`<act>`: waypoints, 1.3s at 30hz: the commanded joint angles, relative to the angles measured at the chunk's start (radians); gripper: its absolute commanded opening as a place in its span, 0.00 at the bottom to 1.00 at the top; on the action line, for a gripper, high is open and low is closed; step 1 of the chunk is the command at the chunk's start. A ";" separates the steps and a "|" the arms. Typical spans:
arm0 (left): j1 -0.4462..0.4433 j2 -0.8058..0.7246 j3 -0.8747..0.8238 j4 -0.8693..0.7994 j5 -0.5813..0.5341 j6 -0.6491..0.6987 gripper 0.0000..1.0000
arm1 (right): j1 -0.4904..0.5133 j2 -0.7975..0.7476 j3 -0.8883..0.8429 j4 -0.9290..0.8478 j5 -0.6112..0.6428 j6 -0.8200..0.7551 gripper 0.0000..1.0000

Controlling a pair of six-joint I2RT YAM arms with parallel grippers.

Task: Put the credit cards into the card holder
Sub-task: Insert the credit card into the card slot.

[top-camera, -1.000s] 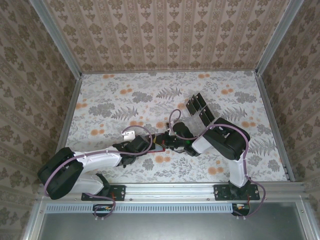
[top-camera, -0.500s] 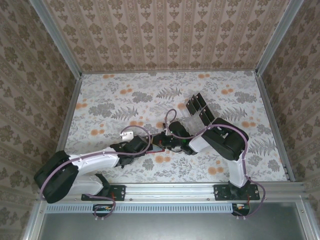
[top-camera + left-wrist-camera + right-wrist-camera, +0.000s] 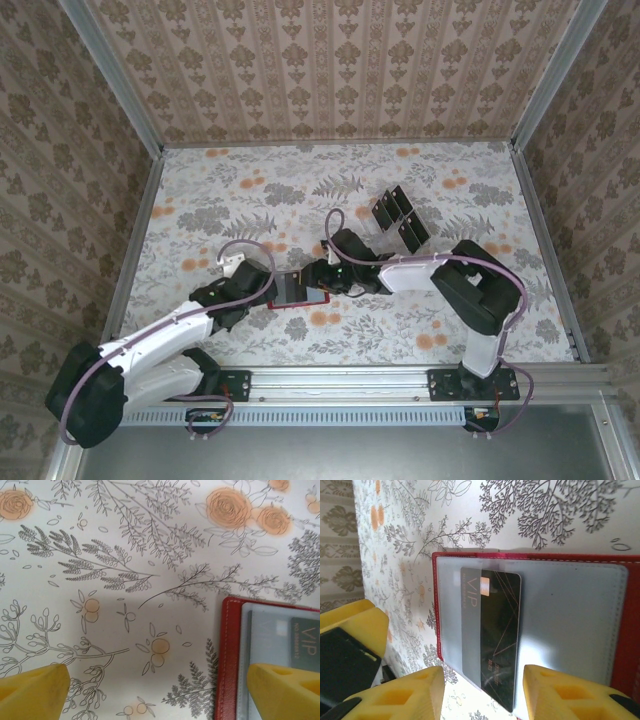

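Observation:
The card holder lies open on the table, a red wallet with greyish clear pockets. One black credit card sits partly inside its left pocket, its right half sticking out. My right gripper stands open just above that card, its fingers clear of both long edges. My left gripper is open at the wallet's left edge, one fingertip over the pocket. Several more credit cards stand in a clear rack behind. In the top view the left gripper and right gripper flank the wallet.
The floral table cover stretches left and back of the wallet. Patterned walls with metal frame posts enclose the table on three sides. The rack of cards stands just behind the right arm's forearm.
My right gripper has opened and let go of the card, which now rests in the wallet pocket. The left arm has risen and moved a little to the left, to the wallet's left edge.

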 commanded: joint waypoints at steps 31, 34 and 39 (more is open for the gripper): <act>0.006 0.159 -0.066 0.055 0.037 -0.013 1.00 | 0.071 0.207 0.362 -0.507 0.191 -0.257 0.10; 0.006 0.159 -0.066 0.055 0.038 -0.012 1.00 | 0.080 0.214 0.373 -0.508 0.188 -0.256 0.10; 0.005 0.163 -0.065 0.061 0.043 -0.007 1.00 | 0.098 0.228 0.403 -0.526 0.190 -0.257 0.11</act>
